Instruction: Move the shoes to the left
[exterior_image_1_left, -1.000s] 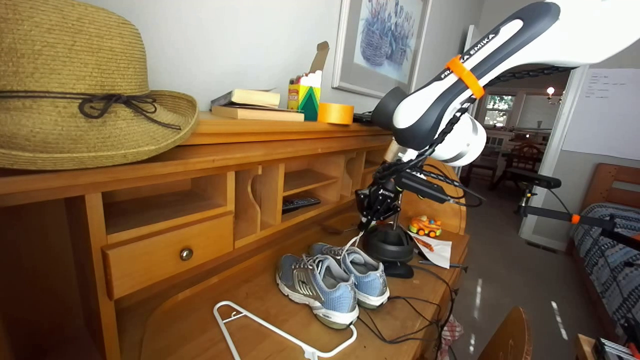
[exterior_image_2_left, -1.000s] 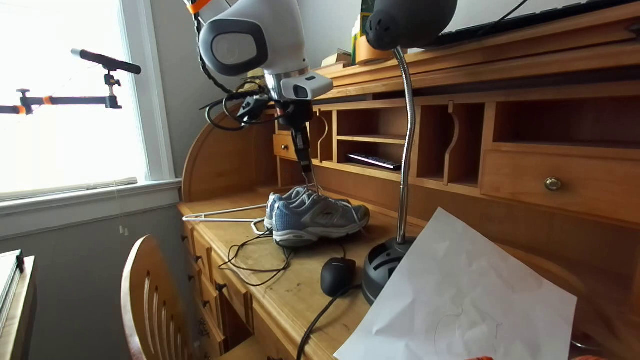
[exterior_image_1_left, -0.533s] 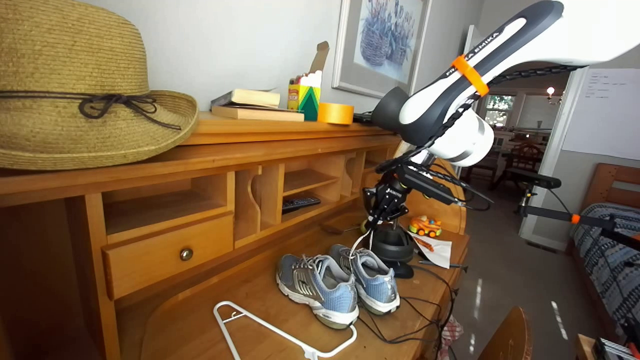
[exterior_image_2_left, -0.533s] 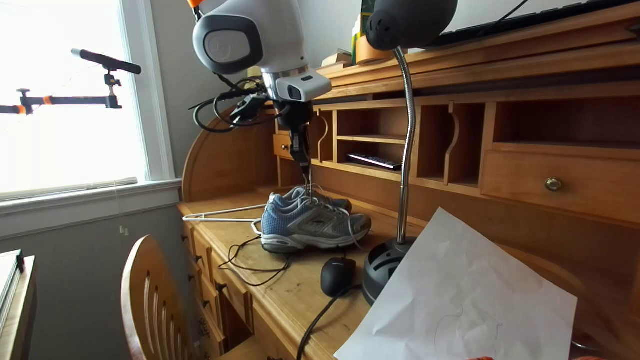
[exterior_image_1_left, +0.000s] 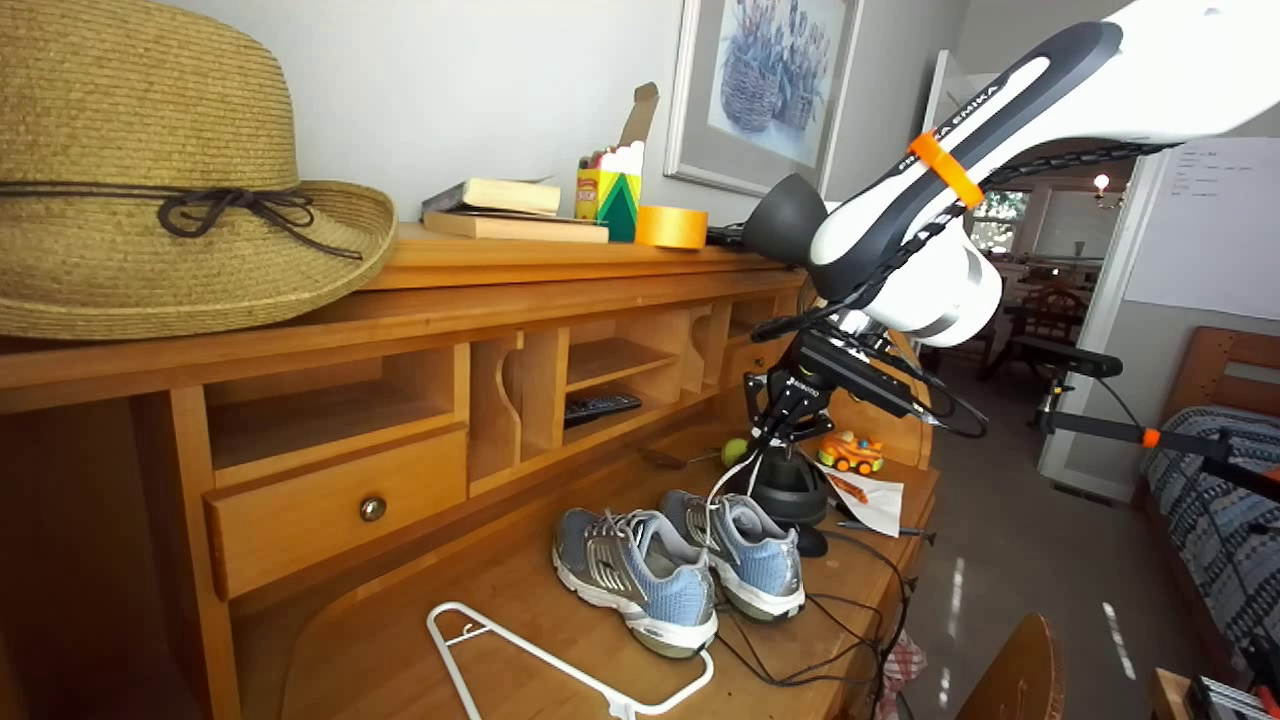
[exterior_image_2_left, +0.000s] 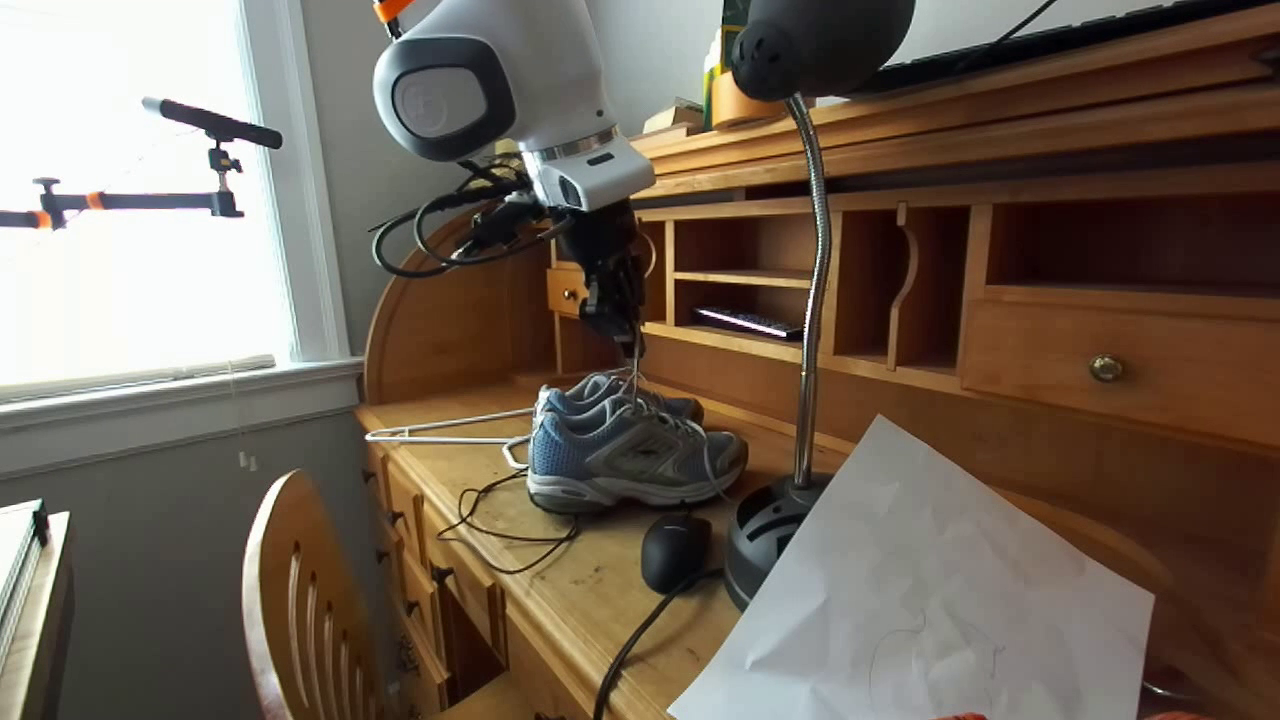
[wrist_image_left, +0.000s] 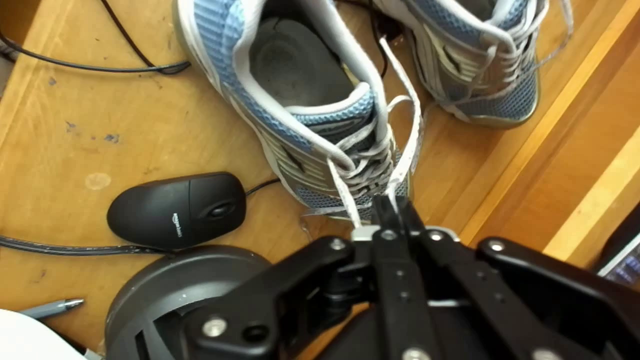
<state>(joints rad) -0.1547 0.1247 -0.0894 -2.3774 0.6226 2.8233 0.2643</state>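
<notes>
The shoes, grey and light-blue sneakers, stand side by side on the desk. One shoe (exterior_image_1_left: 640, 580) is by the white hanger in an exterior view; it also shows in the wrist view (wrist_image_left: 460, 55). The shoe nearer the mouse (exterior_image_2_left: 630, 460) shows in the wrist view too (wrist_image_left: 295, 165) and appears to rest on the desk. My gripper (wrist_image_left: 397, 202) is above its toe, fingers closed on its white lace (wrist_image_left: 407, 155). A second lace strand runs up beside the fingers. In both exterior views my gripper (exterior_image_1_left: 770, 445) (exterior_image_2_left: 630, 345) is above the shoes with the lace pulled up taut.
A black mouse (wrist_image_left: 177, 210) and a black lamp base (wrist_image_left: 185, 280) are close to the held shoe. Black cables (exterior_image_2_left: 510, 540) lie on the desk. A white hanger (exterior_image_1_left: 560, 660) lies beside the shoes. Cubbyholes (exterior_image_1_left: 620, 360) rise behind; a paper (exterior_image_2_left: 930, 590) is past the lamp.
The shoe on the lace has shifted away from its mate, toward the lamp and mouse. My gripper has moved the same way and has tilted. The other shoe has not moved.
</notes>
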